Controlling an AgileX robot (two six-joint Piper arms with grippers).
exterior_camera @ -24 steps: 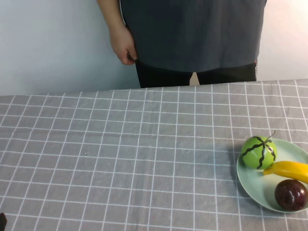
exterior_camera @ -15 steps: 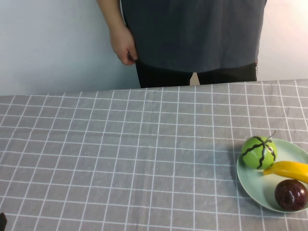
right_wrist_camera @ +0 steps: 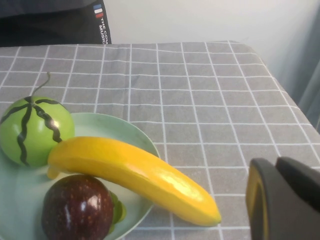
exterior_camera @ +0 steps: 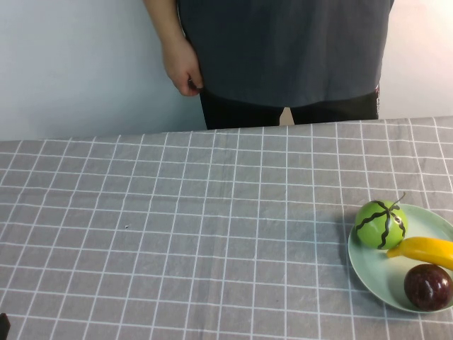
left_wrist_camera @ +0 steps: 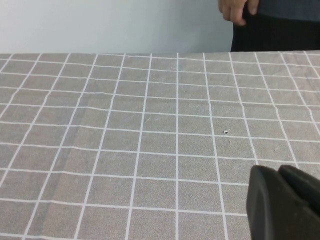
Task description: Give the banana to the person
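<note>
The yellow banana [exterior_camera: 423, 250] lies on a pale green plate [exterior_camera: 375, 273] on the right part of the table, between a green striped round fruit [exterior_camera: 381, 224] and a dark purple round fruit [exterior_camera: 427, 286]. In the right wrist view the banana [right_wrist_camera: 135, 176] reaches over the plate's rim [right_wrist_camera: 127, 136]. My right gripper [right_wrist_camera: 275, 166] is shut and empty, in the air short of the banana, apart from it. My left gripper [left_wrist_camera: 276, 172] is shut and empty, low over bare cloth at the near left. The person [exterior_camera: 283, 49] stands behind the table's far edge, one hand [exterior_camera: 181, 67] hanging down.
A grey checked cloth [exterior_camera: 212, 227] covers the table. The table's right edge [right_wrist_camera: 285, 95] runs well to the right of the plate. A white wall stands behind the person.
</note>
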